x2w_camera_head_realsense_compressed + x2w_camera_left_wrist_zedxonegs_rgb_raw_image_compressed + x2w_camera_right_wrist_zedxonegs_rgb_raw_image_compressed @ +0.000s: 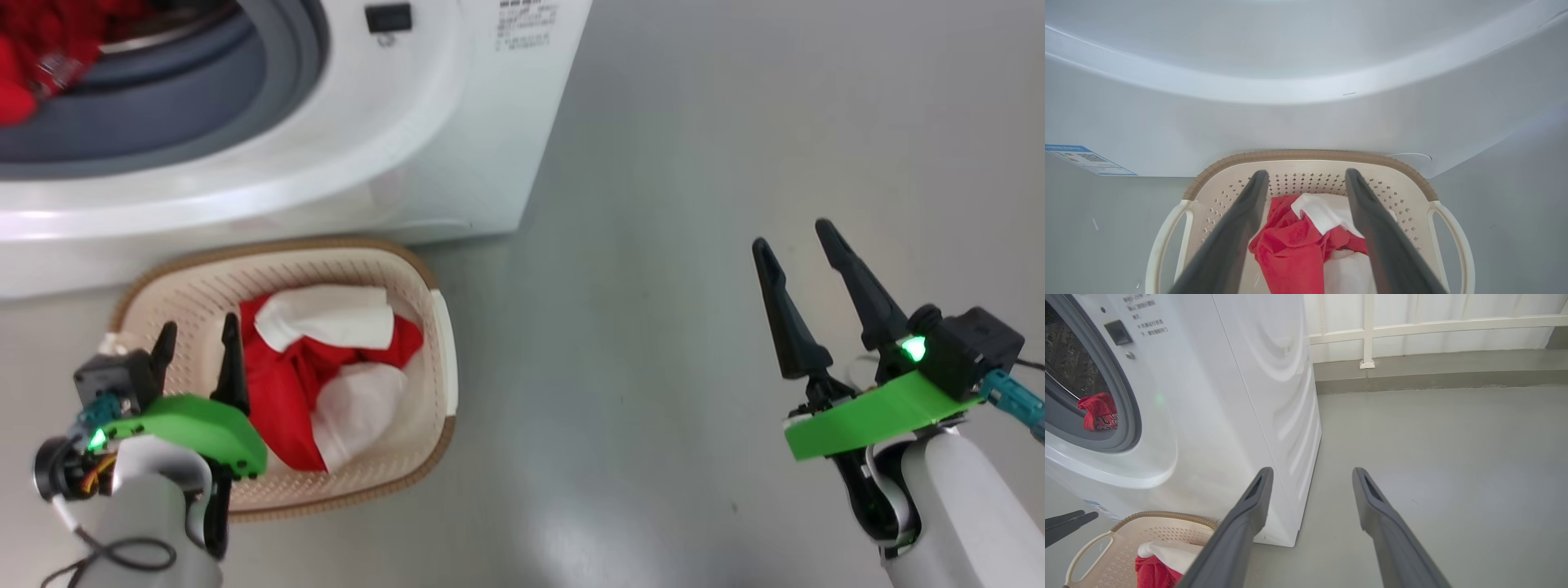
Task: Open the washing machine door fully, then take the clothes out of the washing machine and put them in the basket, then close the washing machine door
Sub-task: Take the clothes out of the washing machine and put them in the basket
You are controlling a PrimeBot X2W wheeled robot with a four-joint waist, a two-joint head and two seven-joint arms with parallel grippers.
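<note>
Clothes (286, 400) lie crumpled in perforated rounded basket (196, 298).

Bright, even, diffuse light throughout, with only faint, soft shadows. In the head view a pale glare patch lies on the grey floor (563, 523), and a white highlight streaks the front of the washing machine (392, 139). Both wrist views bend straight edges toward their borders. Focus is fairly sharp.
</note>
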